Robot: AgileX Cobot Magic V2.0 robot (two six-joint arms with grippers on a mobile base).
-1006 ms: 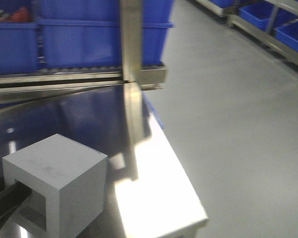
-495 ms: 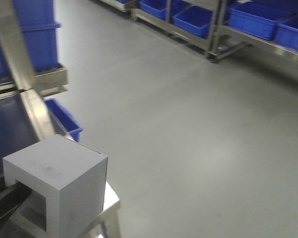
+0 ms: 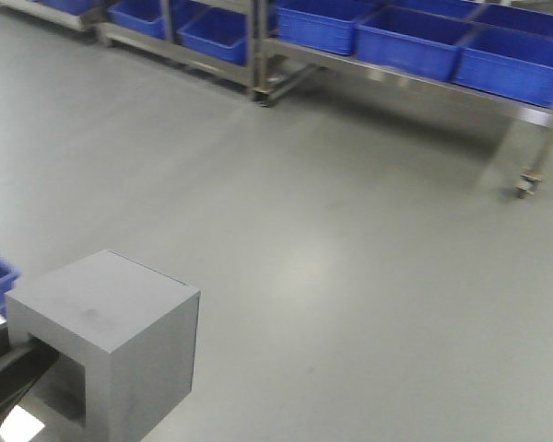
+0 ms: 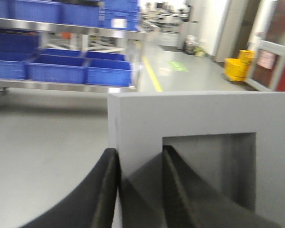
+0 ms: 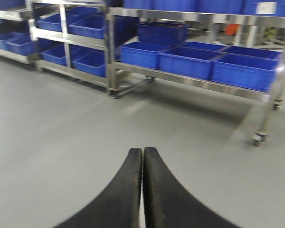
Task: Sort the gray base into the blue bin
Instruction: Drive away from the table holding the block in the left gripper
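The gray base [image 3: 134, 359] runs off the bottom edge

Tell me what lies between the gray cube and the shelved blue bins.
Front view: only bare gray floor between the matte light-gray cube base and the bright-blue plastic bins.

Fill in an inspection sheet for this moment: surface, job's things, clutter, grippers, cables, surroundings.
Surface: only a bit of the table in view at the lower left; bare grey floor below.
Job's things: gray base held above the floor; blue bins sit on steel racks.
Clutter: nothing seen.
Grippers: left gripper shut on one wall of the base, one finger inside the recess; right gripper shut, empty.
Cables: nothing seen.
Surroundings: yellow container far off.
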